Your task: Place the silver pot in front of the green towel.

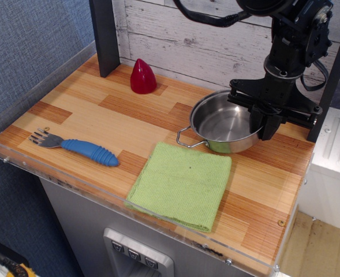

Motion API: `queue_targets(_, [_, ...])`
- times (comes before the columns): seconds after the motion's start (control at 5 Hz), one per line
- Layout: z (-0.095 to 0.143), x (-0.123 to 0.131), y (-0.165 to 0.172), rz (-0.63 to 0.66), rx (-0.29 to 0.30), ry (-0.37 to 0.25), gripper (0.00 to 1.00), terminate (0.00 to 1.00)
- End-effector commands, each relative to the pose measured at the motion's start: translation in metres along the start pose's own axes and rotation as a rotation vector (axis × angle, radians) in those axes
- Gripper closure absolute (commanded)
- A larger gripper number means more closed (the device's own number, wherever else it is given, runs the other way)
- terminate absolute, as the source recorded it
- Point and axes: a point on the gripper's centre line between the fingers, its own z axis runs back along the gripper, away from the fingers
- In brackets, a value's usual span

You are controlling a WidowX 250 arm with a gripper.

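The silver pot [224, 124] is a shiny shallow steel pot with a wire loop handle pointing front left. It sits low at the table's back right, just behind the far edge of the green towel [181, 183]. My black gripper [266, 115] comes down from above and is shut on the pot's right rim. The green towel lies flat near the front edge, with a tiny dark speck near its middle. The pot's right handle is hidden behind the gripper.
A red cone-shaped object [142, 76] stands at the back by a dark post [105, 36]. A fork with a blue handle [77, 146] lies at the front left. A clear acrylic rim [54, 173] edges the wooden table. A white plank wall stands behind.
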Motion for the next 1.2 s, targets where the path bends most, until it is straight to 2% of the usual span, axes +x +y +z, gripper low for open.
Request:
queue_targets(0.0, [0.013,0.012,-0.011,0.007,-0.028,-0.052,1.00,0.00])
queue_targets(0.2, [0.010,0.013,-0.013,0.000,-0.034,-0.056,1.00,0.00])
queue_targets(0.4, [0.009,0.014,-0.013,-0.008,-0.056,-0.051,0.00,0.00])
queue_targets(0.8, [0.027,0.017,-0.006,0.040,-0.113,-0.114,0.00,0.00])
queue_targets(1.0, [0.048,0.014,0.005,0.059,-0.033,-0.133,0.00,0.00])
